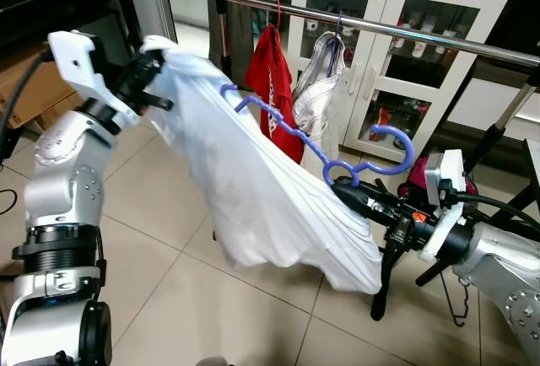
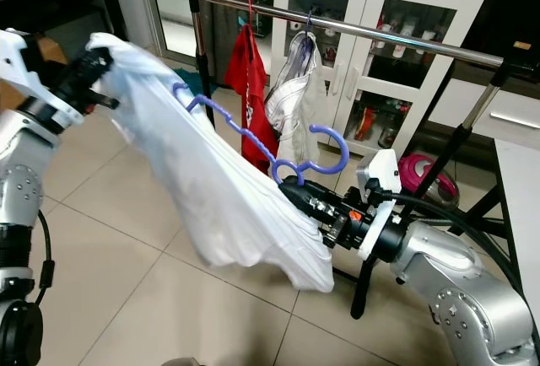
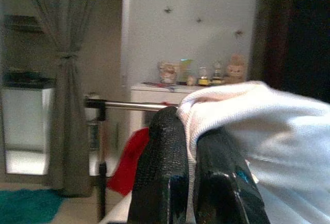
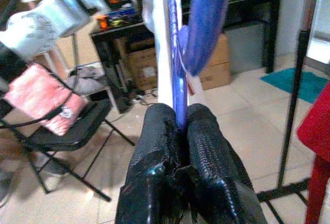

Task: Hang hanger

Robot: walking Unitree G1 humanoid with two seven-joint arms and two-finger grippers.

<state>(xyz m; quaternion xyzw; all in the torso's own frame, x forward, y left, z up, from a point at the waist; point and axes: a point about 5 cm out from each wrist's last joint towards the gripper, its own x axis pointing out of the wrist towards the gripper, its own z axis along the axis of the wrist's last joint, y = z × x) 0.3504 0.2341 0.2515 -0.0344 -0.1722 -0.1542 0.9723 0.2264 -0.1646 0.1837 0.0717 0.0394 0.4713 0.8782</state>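
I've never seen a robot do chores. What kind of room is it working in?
Most likely a room in a lived-in home, used for hanging laundry. A metal clothes rail holds a red garment, a white glass-door cabinet stands behind it, and the floor is tiled.

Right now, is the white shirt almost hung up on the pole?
No. Under way: the white shirt is being pulled off the blue hanger. In hand: the right gripper clamps the hanger near its hook, and the left gripper pinches the shirt's far end, jaws shut on cloth. Left: the hook sits below the rail, so it must go over it, beside the red garment.
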